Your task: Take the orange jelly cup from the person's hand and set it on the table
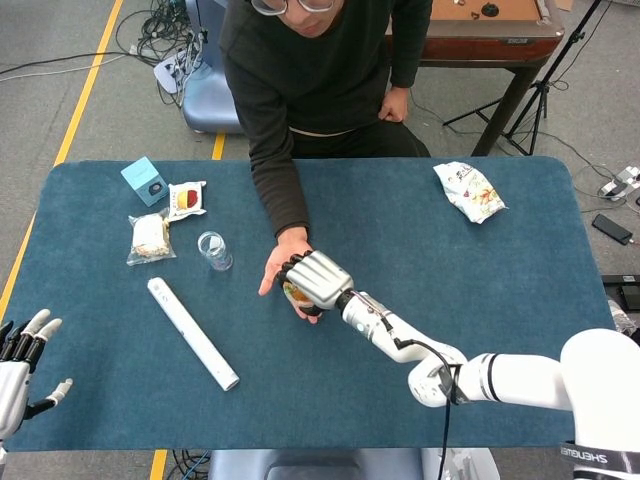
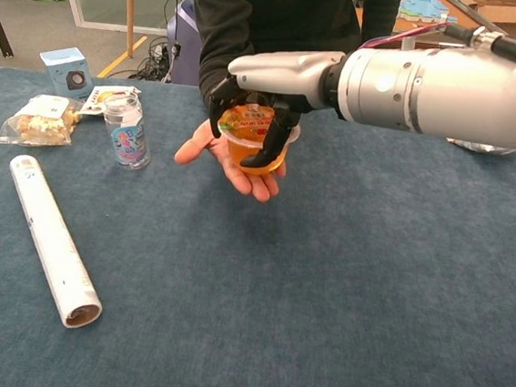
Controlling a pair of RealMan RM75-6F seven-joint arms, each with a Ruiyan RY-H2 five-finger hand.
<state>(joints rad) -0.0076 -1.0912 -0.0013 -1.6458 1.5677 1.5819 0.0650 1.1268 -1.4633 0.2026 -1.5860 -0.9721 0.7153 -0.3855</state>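
The orange jelly cup (image 2: 251, 142) sits on the person's open palm (image 2: 209, 148) above the table, its printed lid facing up. My right hand (image 2: 267, 80) reaches over it from the right, and its dark fingers (image 2: 272, 140) curl down around the cup's sides and grip it. In the head view my right hand (image 1: 317, 279) covers most of the cup (image 1: 296, 294), which still rests on the person's palm (image 1: 276, 265). My left hand (image 1: 20, 365) hangs open at the table's near left edge, away from everything.
A white tube (image 1: 192, 333) lies on the blue table (image 1: 480, 290) to the left. Behind it stand a small clear bottle (image 1: 214, 250), two snack packets (image 1: 150, 237), and a light blue box (image 1: 145, 180). A snack bag (image 1: 468, 190) lies at the far right.
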